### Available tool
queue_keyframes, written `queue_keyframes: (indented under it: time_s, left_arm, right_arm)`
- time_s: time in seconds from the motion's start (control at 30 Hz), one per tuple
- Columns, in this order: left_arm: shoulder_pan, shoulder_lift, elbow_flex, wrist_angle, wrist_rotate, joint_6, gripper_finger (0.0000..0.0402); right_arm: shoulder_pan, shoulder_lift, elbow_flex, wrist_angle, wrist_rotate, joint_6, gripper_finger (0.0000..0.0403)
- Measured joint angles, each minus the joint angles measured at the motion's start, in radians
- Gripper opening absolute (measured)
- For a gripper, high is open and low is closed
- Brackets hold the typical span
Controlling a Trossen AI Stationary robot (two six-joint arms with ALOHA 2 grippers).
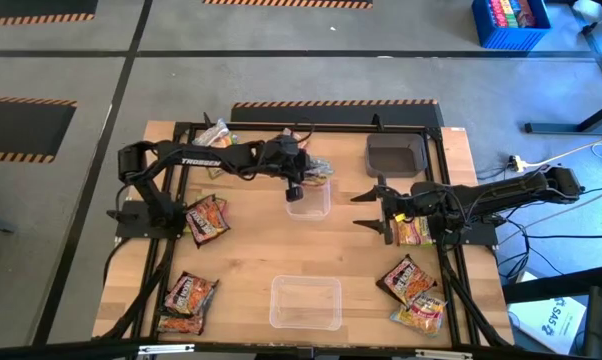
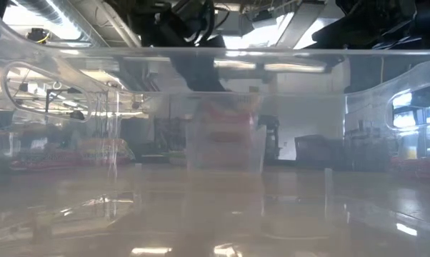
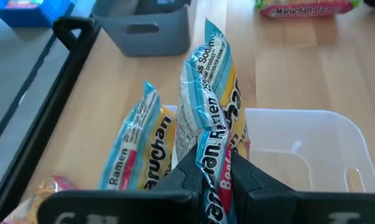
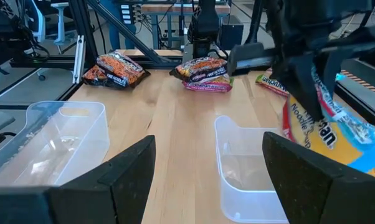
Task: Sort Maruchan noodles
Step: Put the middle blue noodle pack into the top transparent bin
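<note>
My left gripper [image 1: 294, 192] [image 3: 213, 155] is shut on a pale blue-and-yellow Maruchan packet [image 3: 209, 93] [image 4: 315, 115], at the rim of the far clear tub [image 1: 311, 203] [image 3: 299, 146]. A second packet of that kind [image 3: 141, 149] leans just outside this tub. My right gripper [image 1: 373, 210] [image 4: 209, 177] waits open to the right of the tub, holding nothing. Maroon packets [image 1: 206, 218] [image 1: 189, 292] lie flat at the left. Other packets [image 1: 406, 278] [image 1: 421, 312] lie at the near right. My left gripper pinches one short end of the packet [image 3: 213, 177] between its two fingers. The fingers slant down from the table's left and lie along the packet. The packet reaches out past the fingertips, lifted clear of the table and standing on edge.
A dark grey tray [image 1: 396, 153] stands at the far right. A second clear tub [image 1: 305, 302] stands near the front edge, close to the low camera. One packet [image 1: 414, 232] lies under my right arm and another [image 1: 216, 135] at the far left. Black frame rails run along the table's sides.
</note>
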Motion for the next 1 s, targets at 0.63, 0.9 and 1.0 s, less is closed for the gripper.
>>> queue_keyframes:
  time_s: [0.63, 0.9, 1.0]
  left_arm:
    - [0.047, -0.001, -0.222, 0.415, 0.100, -0.056, 0.0021]
    - [0.039, -0.015, -0.173, 0.427, 0.122, -0.101, 0.0021]
    - [0.030, -0.015, -0.158, 0.422, 0.121, -0.100, 0.0021]
  right_arm:
    - [0.000, 0.000, 0.000, 0.002, 0.000, 0.000, 0.0276]
    - [0.000, 0.031, 0.000, 0.007, 0.033, -0.001, 0.0276]
    - [0.000, 0.067, 0.000, 0.004, 0.076, -0.002, 0.0275]
